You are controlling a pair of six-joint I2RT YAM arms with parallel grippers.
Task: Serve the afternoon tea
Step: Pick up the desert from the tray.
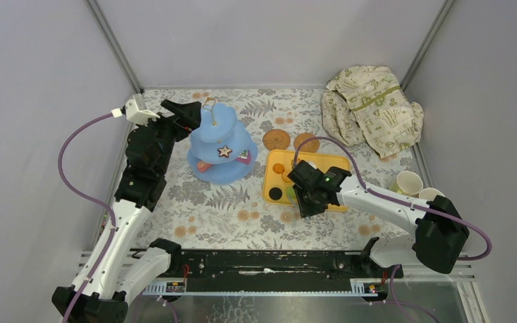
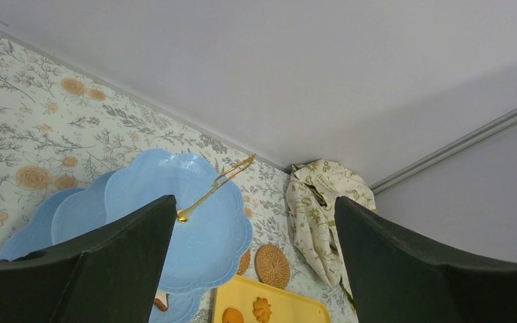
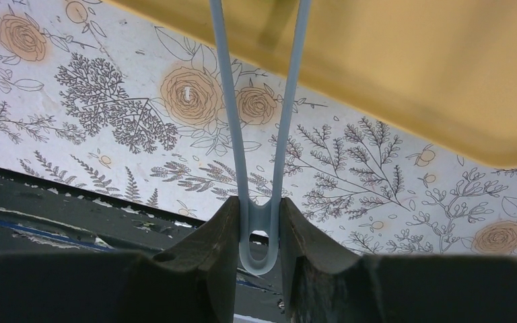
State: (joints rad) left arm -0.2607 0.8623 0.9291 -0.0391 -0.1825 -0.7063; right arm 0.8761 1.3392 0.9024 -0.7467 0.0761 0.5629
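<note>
Left gripper (image 2: 256,269) hangs with its jaws wide apart and nothing between them, right beside the top of the light-blue three-tier scalloped stand (image 1: 221,145). That stand sits left of centre on the floral-print table (image 1: 242,202), with a little star biscuit (image 1: 225,151) on a lower tier. Right gripper (image 3: 259,232) is clamped on the looped end of thin pale-blue tongs (image 3: 259,134) by the yellow rectangular tray (image 1: 323,161). Two round woven brown coasters (image 1: 277,139) lie just behind the tray, and two pale cups (image 1: 408,182) stand far right.
</note>
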